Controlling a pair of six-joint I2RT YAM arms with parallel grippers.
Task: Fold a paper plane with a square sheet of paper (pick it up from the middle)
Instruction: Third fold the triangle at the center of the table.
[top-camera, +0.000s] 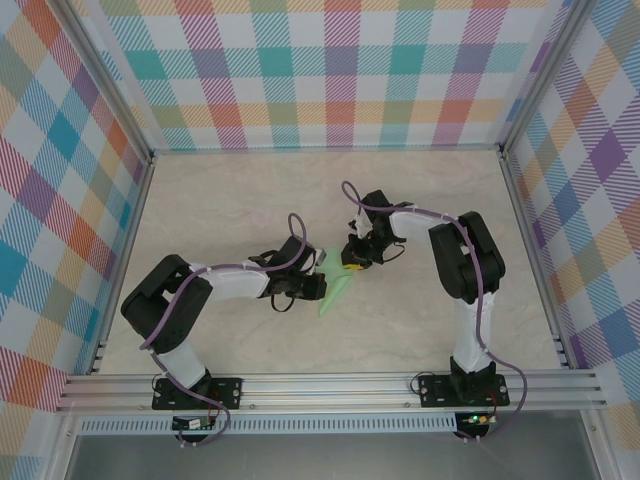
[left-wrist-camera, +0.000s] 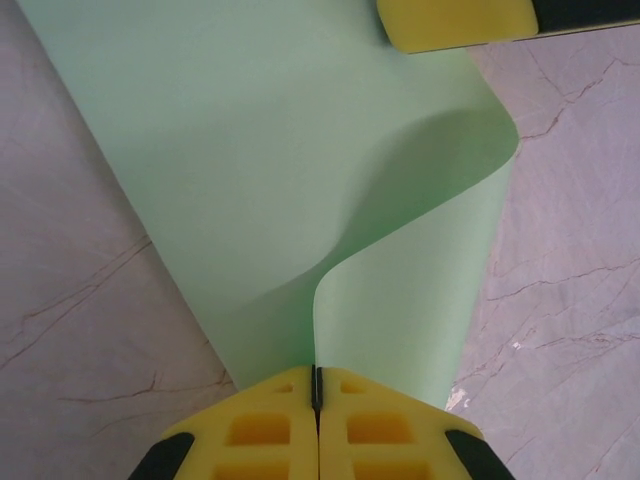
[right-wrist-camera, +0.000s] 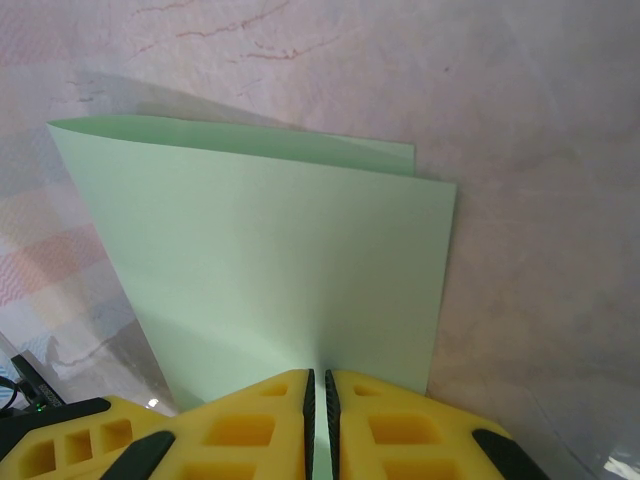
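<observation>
The paper (top-camera: 336, 293), a narrow light green folded piece, sits just below the middle of the top view, between the two grippers, with the pale marbled table (top-camera: 220, 200) around it. The left gripper (top-camera: 312, 286) reaches it from the left. The right gripper (top-camera: 353, 265) meets its upper end from the upper right.

In the left wrist view the left gripper (left-wrist-camera: 318, 395) stands at the bottom edge. Its yellow pads are pressed together on the paper's near edge, with only a thin dark line between them. From there the paper (left-wrist-camera: 260, 170) spreads up to the top of the frame. Its right part curls over in a soft rounded bulge (not a sharp crease). At the top right one yellow pad (left-wrist-camera: 455, 20) of the right gripper lies at the paper's far edge. The table (left-wrist-camera: 70, 300) shows on both sides.

In the right wrist view the right gripper (right-wrist-camera: 318, 390) is at the bottom, its jaws nearly together, the paper showing through the narrow slit between them. The paper (right-wrist-camera: 280, 250) rises toward the upper frame as a doubled sheet. Two layers show at the top right, the back one slightly offset. The table (right-wrist-camera: 540, 150) lies behind.
</observation>
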